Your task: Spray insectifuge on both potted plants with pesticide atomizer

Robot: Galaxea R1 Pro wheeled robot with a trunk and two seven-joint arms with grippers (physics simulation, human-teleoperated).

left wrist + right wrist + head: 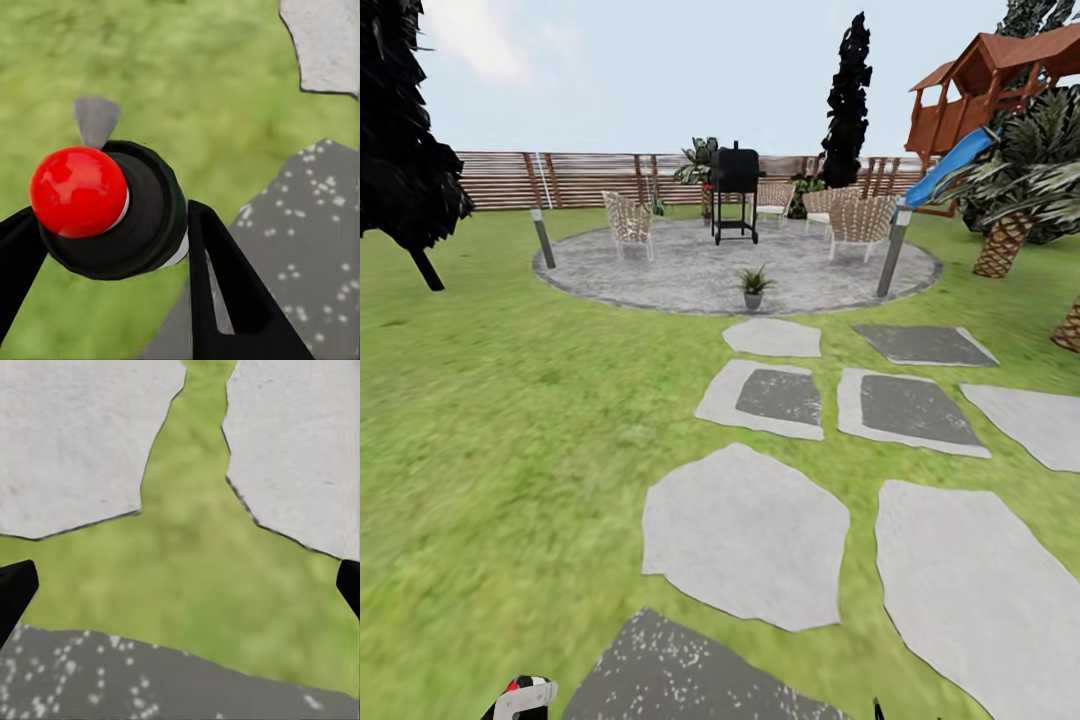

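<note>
The pesticide atomizer (146,214) is seen end-on in the left wrist view: a dark round body with a white band, a red ball top and a grey nozzle tip. My left gripper (112,266) is shut on it, with a black finger on each side. The atomizer (523,693) also peeks in at the head view's bottom edge. My right gripper (180,589) hangs open over grass and stones. A small potted plant (754,284) with pointed green leaves in a grey pot stands far ahead, on the front of the round paving (680,265). I cannot make out a second one.
Stepping stones (745,535) lead across the lawn (510,420) to the paving, where wicker chairs (630,222), a black grill (736,190) and two posts (892,255) stand. The slat fence (580,178) runs behind. Palms (1015,200) and a playhouse with a blue slide (950,165) are on the right, and a dark tree (405,150) is on the left.
</note>
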